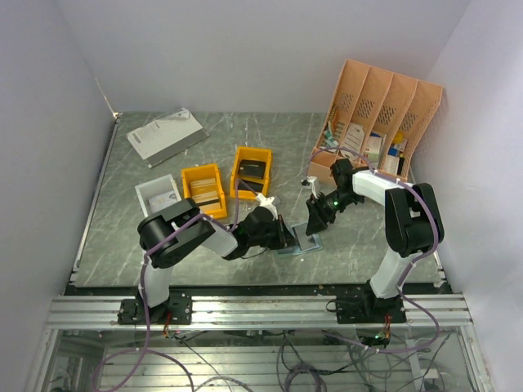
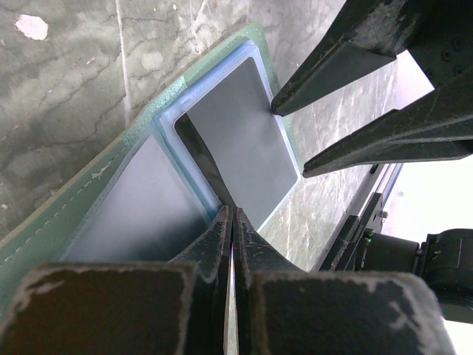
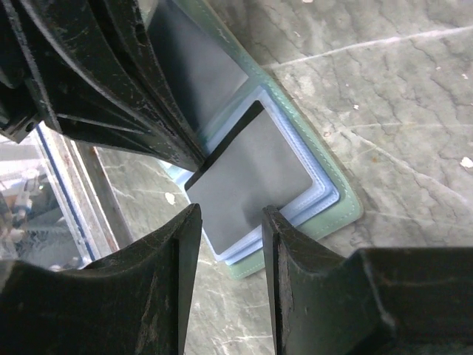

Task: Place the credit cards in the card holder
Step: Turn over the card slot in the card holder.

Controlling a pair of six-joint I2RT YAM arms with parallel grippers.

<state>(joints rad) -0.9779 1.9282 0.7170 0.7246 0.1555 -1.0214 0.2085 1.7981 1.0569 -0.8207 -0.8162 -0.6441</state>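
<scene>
On the table (image 1: 122,237), between your two arms, the card holder (image 1: 301,244) lies open. Left jaws: fully closed, tips at its fold. Right jaws: half-open, gripping nothing, astride one edge of the grey card (image 3: 251,174).

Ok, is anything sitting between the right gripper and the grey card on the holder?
Nothing visible. The right gripper has its jaws open right at the near edge of the grey card, which lies on the open card holder. The left gripper, shut, presses at the fold beside the card, not between.
</scene>
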